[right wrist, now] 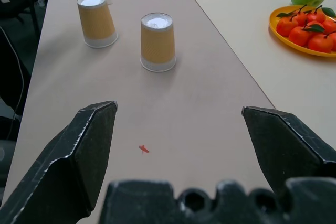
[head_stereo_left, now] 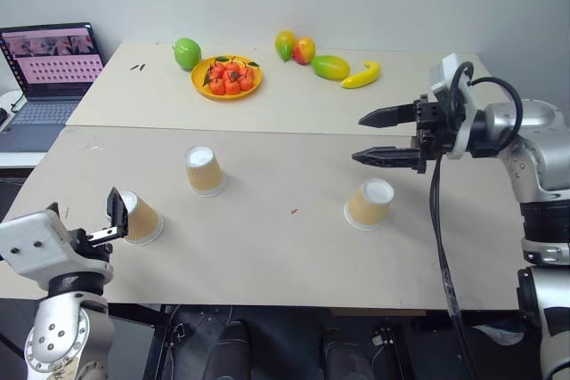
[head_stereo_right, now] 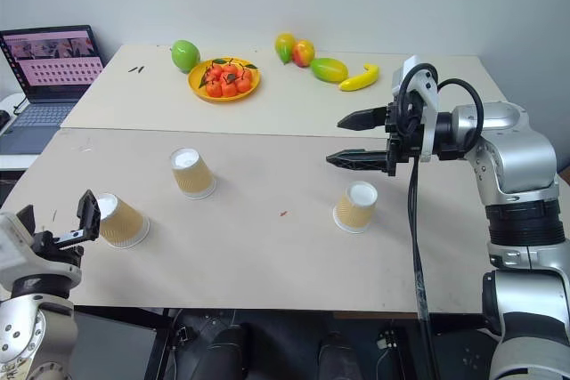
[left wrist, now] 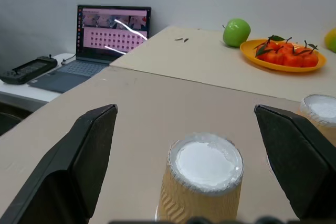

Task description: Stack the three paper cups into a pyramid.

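Observation:
Three paper cups stand upside down on the near table, tan sides and white flat ends up. The left cup [head_stereo_left: 138,217] is near the front left edge, the middle cup [head_stereo_left: 204,170] is a little further back, and the right cup [head_stereo_left: 370,204] stands apart on the right. My left gripper [head_stereo_left: 111,220] is open just in front of the left cup [left wrist: 202,182], its fingers higher than it and still short of it. My right gripper [head_stereo_left: 378,137] is open, pointing left, in the air above and behind the right cup. Its wrist view looks across at the middle cup [right wrist: 157,41] and the left cup [right wrist: 97,19].
On the far table sit a yellow plate [head_stereo_left: 226,91] of oranges, a green apple [head_stereo_left: 187,52], mangoes [head_stereo_left: 330,67] and a banana [head_stereo_left: 362,75]. An open laptop [head_stereo_left: 49,73] stands on a side desk at the left. A small red mark [head_stereo_left: 293,212] lies between the cups.

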Motion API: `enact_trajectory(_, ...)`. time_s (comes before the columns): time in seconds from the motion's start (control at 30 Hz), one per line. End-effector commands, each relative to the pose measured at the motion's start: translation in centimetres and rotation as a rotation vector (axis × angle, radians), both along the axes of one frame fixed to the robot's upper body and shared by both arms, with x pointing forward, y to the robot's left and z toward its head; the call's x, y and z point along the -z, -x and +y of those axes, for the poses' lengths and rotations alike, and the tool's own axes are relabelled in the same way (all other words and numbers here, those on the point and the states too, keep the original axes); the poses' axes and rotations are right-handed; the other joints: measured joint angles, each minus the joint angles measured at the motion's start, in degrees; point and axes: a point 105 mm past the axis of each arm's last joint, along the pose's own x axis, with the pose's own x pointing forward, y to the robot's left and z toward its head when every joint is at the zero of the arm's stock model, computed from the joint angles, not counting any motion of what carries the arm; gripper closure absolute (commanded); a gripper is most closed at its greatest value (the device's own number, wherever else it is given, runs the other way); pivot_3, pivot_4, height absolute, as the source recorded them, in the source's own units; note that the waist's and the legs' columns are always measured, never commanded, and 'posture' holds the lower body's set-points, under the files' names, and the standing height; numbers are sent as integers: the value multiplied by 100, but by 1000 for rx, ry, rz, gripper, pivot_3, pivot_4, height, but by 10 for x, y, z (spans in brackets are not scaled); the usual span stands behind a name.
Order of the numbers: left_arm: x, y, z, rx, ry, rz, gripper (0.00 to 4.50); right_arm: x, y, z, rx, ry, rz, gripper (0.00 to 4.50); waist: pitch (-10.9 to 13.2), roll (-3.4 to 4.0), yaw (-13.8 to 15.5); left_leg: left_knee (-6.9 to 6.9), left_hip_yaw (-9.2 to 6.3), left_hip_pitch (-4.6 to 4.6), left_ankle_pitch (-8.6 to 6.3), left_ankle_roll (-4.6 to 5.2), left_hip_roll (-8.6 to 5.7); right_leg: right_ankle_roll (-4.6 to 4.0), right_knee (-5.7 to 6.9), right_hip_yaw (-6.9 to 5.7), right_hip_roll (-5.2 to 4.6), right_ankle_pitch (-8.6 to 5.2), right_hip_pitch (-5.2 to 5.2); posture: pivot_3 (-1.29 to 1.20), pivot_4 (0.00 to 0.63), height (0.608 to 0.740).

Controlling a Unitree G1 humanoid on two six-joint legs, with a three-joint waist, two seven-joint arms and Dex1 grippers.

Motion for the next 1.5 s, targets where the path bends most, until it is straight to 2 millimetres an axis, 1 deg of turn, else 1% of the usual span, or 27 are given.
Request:
enact_trajectory(0.03, 8, -1, 0, 11, -10, 0, 29, -18, 7, -2, -3, -10, -60, 0, 0, 0, 0, -1, 0, 0, 0, 0, 0, 0, 0, 0, 0, 0, -1, 0, 150, 732)
enact_trajectory(0.17, 16, -10, -3, 40, -10, 15, 29, -21, 8, -3, 10, -6, -72, 0, 0, 0, 5, 1, 0, 0, 0, 0, 1, -1, 0, 0, 0, -1, -1, 0, 150, 732)
enact_trajectory(0.33, 14, -22, -8, 84, -28, 0, 29, -22, 10, -4, 24, -8, -78, 0, 0, 0, 4, -1, 0, -1, 0, -1, 1, -1, 0, -1, 0, -1, -3, 0, 150, 732)
enact_trajectory(0.6, 12, -34, 1, 93, -69, -5, 29, -19, 13, -8, 49, -5, -81, 0, 0, 0, 4, -3, 0, -4, 0, -1, 1, 0, 0, 0, 0, -1, -5, 0, 150, 732)
enact_trajectory(0.83, 16, -44, 6, 94, -67, -6, 29, -16, 13, -13, 72, 1, -85, 0, 0, 0, 1, -4, 0, -4, 0, -1, 1, 0, -1, -1, 0, -1, -5, 0, 150, 732)
enact_trajectory(0.9, 17, -47, 5, 102, -67, -5, 562, -16, 13, -14, 76, 3, -87, 0, 0, 0, 1, -4, 0, -4, 0, -1, 1, 0, -1, -1, 0, -1, -5, 0, 150, 732)
enact_trajectory(0.93, 18, -48, 4, 109, -64, 0, 674, -16, 13, -15, 77, 5, -89, 0, 0, 0, 1, -4, 0, -4, 0, -1, 1, 0, -1, -1, 0, -1, -5, 0, 150, 732)
enact_trajectory(1.0, 21, -49, 4, 112, -65, 9, 1352, -17, 14, -16, 79, 6, -92, 0, 0, 0, 1, -3, 0, -4, 0, -1, 1, 0, -1, -1, 0, -1, -5, 0, 150, 732)
enact_trajectory(1.17, 18, -50, 2, 125, -89, -2, 1352, -17, 15, -18, 87, 6, -92, 0, 0, 0, 1, -4, 0, -4, 0, -1, 1, 0, -1, -1, 0, -1, -5, 0, 150, 732)
enact_trajectory(1.27, 9, -54, -7, 194, -129, -18, 1352, -17, 16, -17, 89, 4, -91, 0, 0, 0, 1, -4, 0, -4, 0, -1, 1, 0, -1, -1, 0, -1, -6, 0, 150, 732)
enact_trajectory(1.37, 0, -57, -26, 329, -174, -17, 1352, -17, 16, -17, 95, 1, -92, 0, 0, 0, 2, -4, 1, -4, 0, -1, 1, 0, 0, -1, 0, -1, -6, 0, 150, 732)
enact_trajectory(1.43, -5, -54, -40, 435, -186, -14, 1352, -15, 17, -17, 100, -1, -91, 0, 0, 0, 3, -5, 1, -5, 0, -1, 1, 0, -2, -1, 0, -1, -6, 0, 150, 732)
enact_trajectory(1.5, -15, -48, -54, 543, -201, -22, 1352, -13, 18, -18, 108, -6, -88, 0, 0, 0, -1, -7, 1, -8, -1, -1, 1, 0, -3, -1, 0, -1, -7, 0, 150, 732)
